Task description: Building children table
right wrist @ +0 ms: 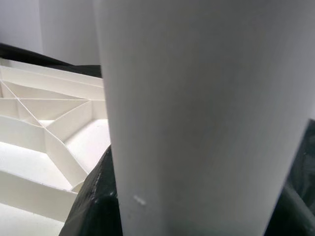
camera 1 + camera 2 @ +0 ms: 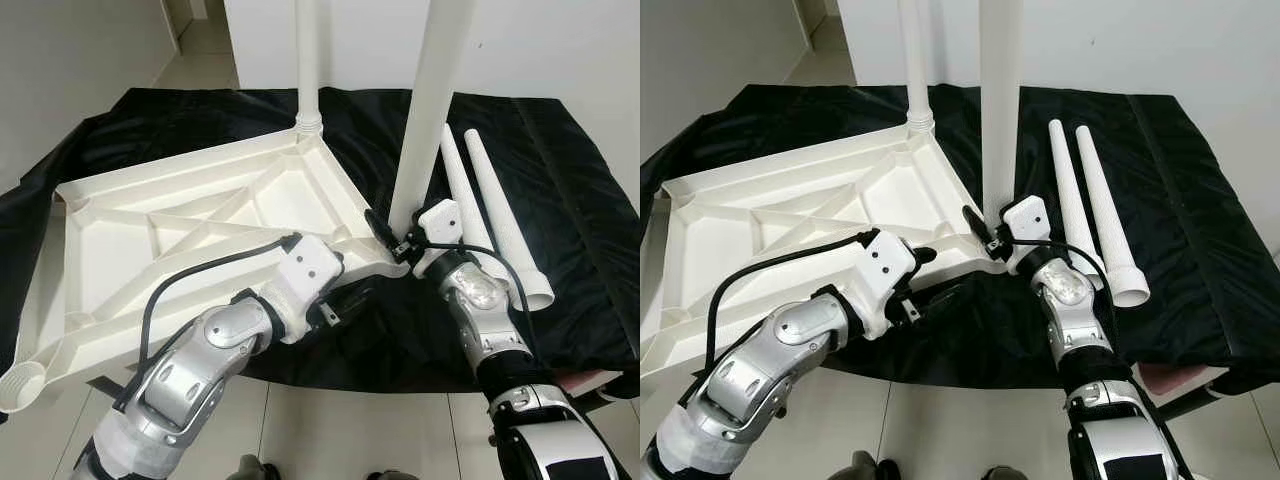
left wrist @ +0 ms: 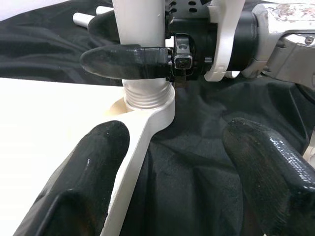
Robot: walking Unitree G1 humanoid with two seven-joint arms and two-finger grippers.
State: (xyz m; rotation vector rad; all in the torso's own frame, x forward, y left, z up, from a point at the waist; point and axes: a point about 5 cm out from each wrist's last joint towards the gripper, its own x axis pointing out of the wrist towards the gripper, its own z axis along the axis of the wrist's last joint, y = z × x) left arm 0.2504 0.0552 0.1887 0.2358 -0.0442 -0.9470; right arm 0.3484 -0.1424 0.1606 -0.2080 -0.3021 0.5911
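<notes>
Black cloth (image 2: 560, 180) covers a low platform against a white wall, and on it I see one white plastic tabletop (image 2: 170, 235) lying underside up, its ribs showing, reaching from the cloth's left edge to about the middle.

I count four white table legs. One far leg (image 2: 308, 60) stands upright in the tabletop's far corner socket. One near leg (image 2: 432, 100) stands upright at the near right corner, its threaded collar (image 3: 146, 96) meeting the corner socket in the left wrist view. Two loose legs (image 2: 495, 215) lie side by side on the cloth just right of that corner, wide ends toward me.

Open cloth runs along the right edge beyond the loose legs, and pale tile floor (image 2: 330, 435) shows in front of the platform's near edge.

My right gripper (image 2: 392, 235) is closed around the near leg just above the collar, one black finger (image 3: 123, 61) pressed across it. My left gripper (image 3: 172, 162) sits at the same corner with its fingers spread wide, one on either side of the tabletop's corner rib, gripping nothing that I can see.
</notes>
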